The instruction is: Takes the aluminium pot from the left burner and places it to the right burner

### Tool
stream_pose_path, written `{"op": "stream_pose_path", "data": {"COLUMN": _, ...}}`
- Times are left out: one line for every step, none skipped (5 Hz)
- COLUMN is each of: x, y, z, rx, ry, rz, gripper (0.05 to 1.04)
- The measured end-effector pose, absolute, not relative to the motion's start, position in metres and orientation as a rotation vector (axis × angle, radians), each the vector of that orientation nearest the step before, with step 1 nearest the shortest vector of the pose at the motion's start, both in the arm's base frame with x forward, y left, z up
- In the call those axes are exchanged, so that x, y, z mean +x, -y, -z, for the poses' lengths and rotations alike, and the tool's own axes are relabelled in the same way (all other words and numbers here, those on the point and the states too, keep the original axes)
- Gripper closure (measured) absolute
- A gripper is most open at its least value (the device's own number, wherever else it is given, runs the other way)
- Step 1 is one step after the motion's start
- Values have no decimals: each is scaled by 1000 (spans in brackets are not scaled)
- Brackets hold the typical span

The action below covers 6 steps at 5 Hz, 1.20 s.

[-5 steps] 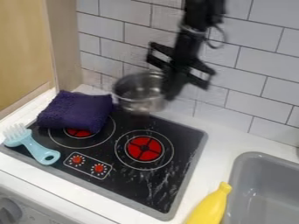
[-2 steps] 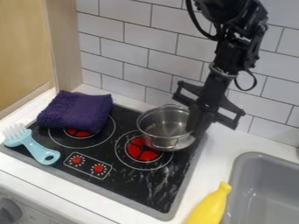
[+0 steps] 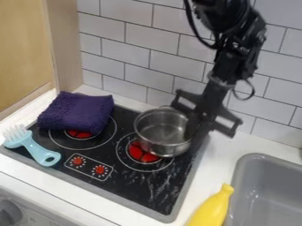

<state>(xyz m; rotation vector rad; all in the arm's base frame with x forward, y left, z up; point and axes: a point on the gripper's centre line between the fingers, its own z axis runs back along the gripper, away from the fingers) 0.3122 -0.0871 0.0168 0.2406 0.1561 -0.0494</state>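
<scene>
My gripper (image 3: 193, 128) hangs at the right side of the aluminium pot (image 3: 162, 132), shut on its rim. The pot is upright over the back part of the right burner (image 3: 141, 152), whose red front portion shows below it. Whether the pot's base touches the stove top (image 3: 156, 185) I cannot tell. At the left burner (image 3: 80, 133), a folded purple cloth (image 3: 75, 112) covers the back part.
A light blue brush (image 3: 36, 149) lies across the stove's left edge. To the right are a grey sink (image 3: 268, 194) and a yellow banana-shaped toy (image 3: 213, 206) beside it. The tiled wall (image 3: 171, 57) rises behind the stove.
The gripper and pot have moved right and toward the front from near the wall to the right burner, then slightly back to the left.
</scene>
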Motion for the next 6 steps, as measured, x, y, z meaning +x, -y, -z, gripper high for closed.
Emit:
{"op": "stream_pose_path", "data": {"x": 307, "y": 88, "z": -15, "rx": 218, "ry": -144, "rz": 48, "gripper": 1033}}
{"op": "stream_pose_path", "data": {"x": 308, "y": 88, "z": -15, "rx": 214, "ry": -138, "rz": 49, "gripper": 1015}}
{"op": "stream_pose_path", "data": {"x": 304, "y": 85, "z": -15, "rx": 231, "ry": -152, "rz": 54, "gripper": 870}}
{"op": "stream_pose_path", "data": {"x": 308, "y": 84, "z": -31, "rx": 233, "ry": -106, "rz": 47, "gripper": 627}}
{"op": "stream_pose_path", "data": {"x": 309, "y": 81, "z": -48, "rx": 241, "ry": -74, "rz": 42, "gripper": 325}}
{"op": "stream_pose_path", "data": {"x": 309, "y": 79, "z": -64, "rx": 243, "ry": -51, "rz": 41, "gripper": 81}}
